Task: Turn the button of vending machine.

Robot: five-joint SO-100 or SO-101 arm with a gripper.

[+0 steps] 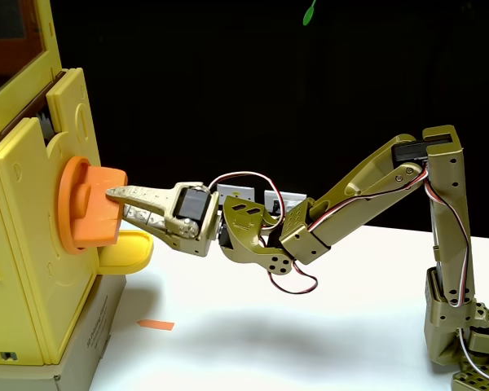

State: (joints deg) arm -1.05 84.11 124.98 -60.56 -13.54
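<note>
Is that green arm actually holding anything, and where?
Yes: the gripper appears to clasp the orange button by its blocky bar, one finger on the near side and one behind.

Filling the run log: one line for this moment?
gripper: shut on orange knob | vending machine: upright on box | yellow tray: below knob

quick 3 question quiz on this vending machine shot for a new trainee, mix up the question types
1. True or false: the gripper has its fingers on the orange button.
2. Multiple choice: the small yellow tray sits (a) above the button, (b) just below the button, (c) on the white table.
3. Fill in: the small flat piece lying on the table near the vending machine is ____ in colour.

Key:
1. True; the fingers lie along the button's blocky bar.
2. b
3. Orange; it is the orange scrap.
</note>
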